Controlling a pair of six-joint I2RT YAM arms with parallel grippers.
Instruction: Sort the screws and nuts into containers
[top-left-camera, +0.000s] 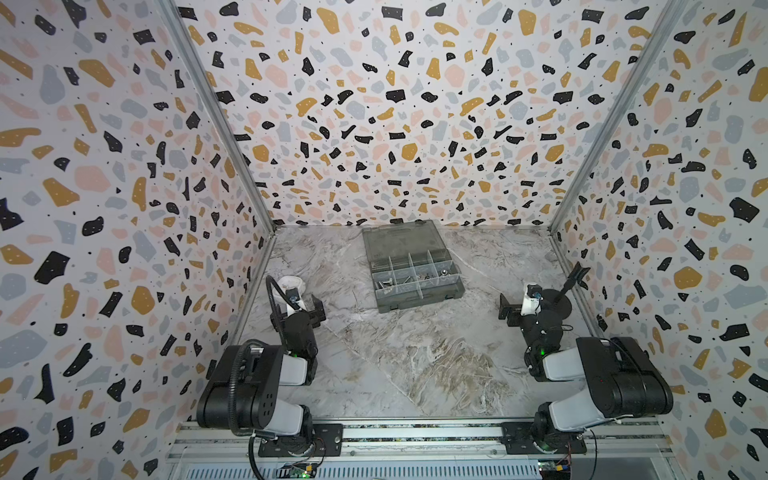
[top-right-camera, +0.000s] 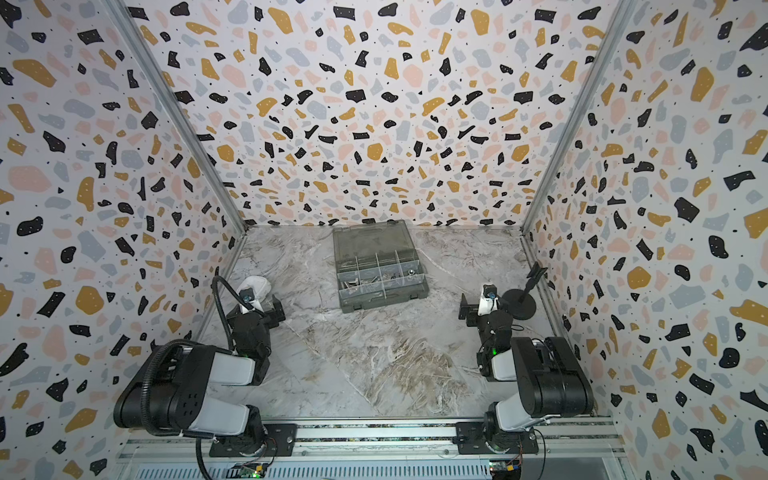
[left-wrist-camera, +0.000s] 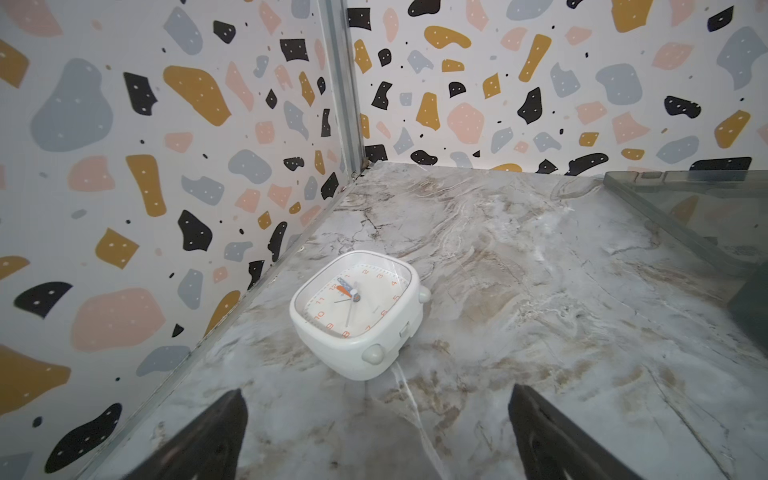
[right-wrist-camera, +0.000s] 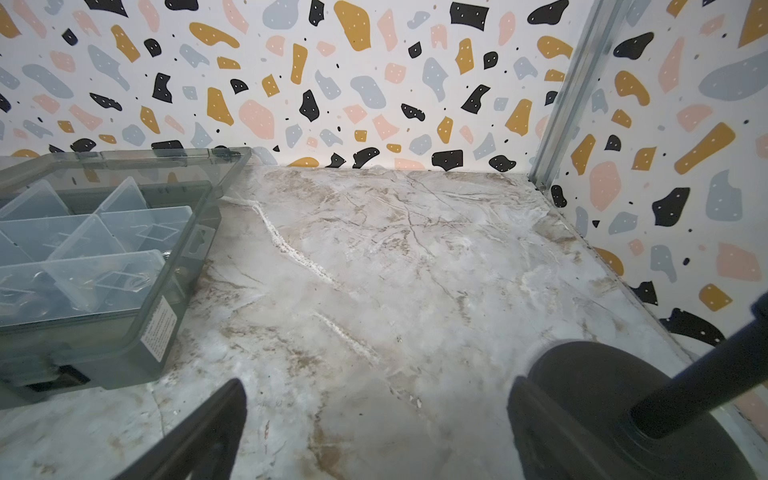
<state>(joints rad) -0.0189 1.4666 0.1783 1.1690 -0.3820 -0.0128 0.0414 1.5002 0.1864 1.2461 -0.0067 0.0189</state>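
Note:
The translucent grey organiser box (top-left-camera: 419, 297) lies open at the back middle of the marble table, its lid (top-left-camera: 401, 241) folded back. Clear dividers split it into the containers (top-left-camera: 409, 276) (top-right-camera: 380, 274) (right-wrist-camera: 83, 241). Small silver screws (top-left-camera: 384, 284) lie in a left compartment. Shiny nuts (top-left-camera: 426, 275) sit further right, and a domed one (top-left-camera: 444, 272) lies at the right end. My left gripper (top-left-camera: 316, 311) (left-wrist-camera: 377, 388) hovers open and empty at the table's left, far from the box. My right gripper (top-left-camera: 508, 311) (right-wrist-camera: 376, 380) is open and empty at the right.
A white rounded-square alarm clock (left-wrist-camera: 357, 311) (top-left-camera: 291, 284) lies just ahead of the left gripper by the left wall. A black stand with a round base (right-wrist-camera: 623, 415) (top-left-camera: 555, 301) stands right beside the right gripper. Patterned walls close three sides.

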